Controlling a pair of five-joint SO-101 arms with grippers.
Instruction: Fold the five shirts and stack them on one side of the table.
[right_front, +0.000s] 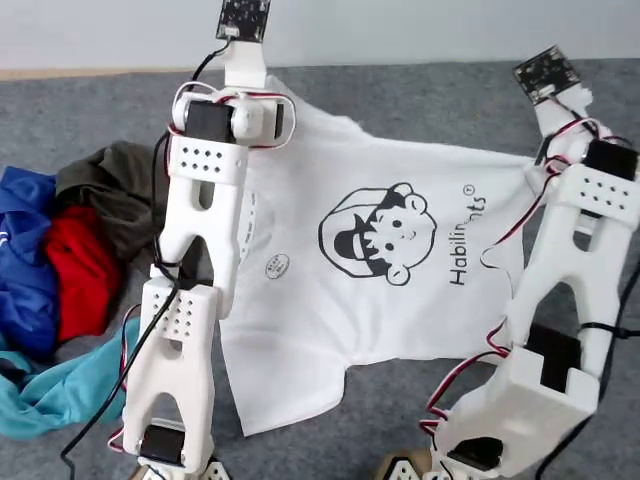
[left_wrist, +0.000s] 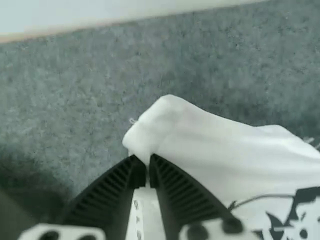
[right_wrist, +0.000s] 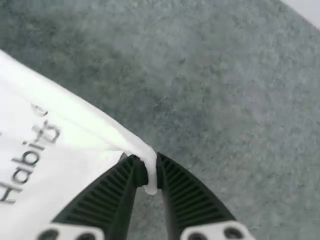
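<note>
I had the L hand (left_wrist: 147, 167) pinching the white shirt (right_front: 310, 340) at a sleeve end and the R hand (right_wrist: 147, 172) on a hem corner. The shirt lay flat on the tabletop (right_front: 420, 100) btwn the arms. Prob. first fold; next needs both corners lifted together.

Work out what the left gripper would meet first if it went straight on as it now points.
The left gripper is shut on a corner of the white shirt, so that bunched cloth sits before its tips. Past it, likely the grey table covering, though depth is unclear.
</note>
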